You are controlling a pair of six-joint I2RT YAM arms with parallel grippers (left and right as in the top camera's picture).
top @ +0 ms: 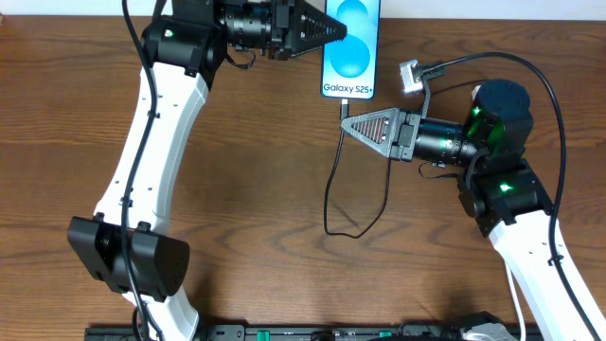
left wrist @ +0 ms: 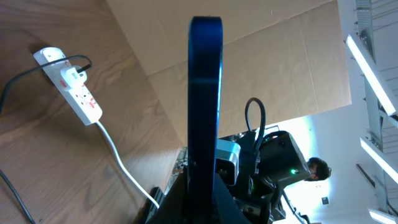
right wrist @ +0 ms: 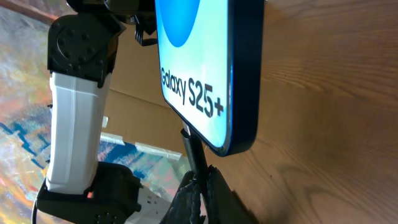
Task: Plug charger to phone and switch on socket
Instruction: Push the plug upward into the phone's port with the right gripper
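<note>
Key relation: the Galaxy S25+ phone (top: pixel 350 47) is held in the air above the wooden table (top: pixel 237 189). Its long axis runs away from the robot bases, w/ the port end twd the R gripper (top: pixel 348 123). That gripper sits just beside the phone's near short edge, fingers pressed together on the connector tip (right wrist: pixel 188 144) of the charger cable (top: pixel 329 189). The tip points along the phone's long axis and meets its bottom edge in the R wrist view. It's touching, poss. partly in; can't tell if seated. L gripper (top: pixel 336 31) pinches the phone from its left long side and braces it. R arm is nearer the port, so I'd judge the next move is a straight push along that axis.

Phone: slim, dark rim, lit blue/white screen, model name near the port end. Cable slack loops back twd the robot.

Power strip (left wrist: pixel 71 87): white w/ red marks, black lead plugged in. It shows only in the L wrist view, well apart from the phone. Switch state not readable.
</note>
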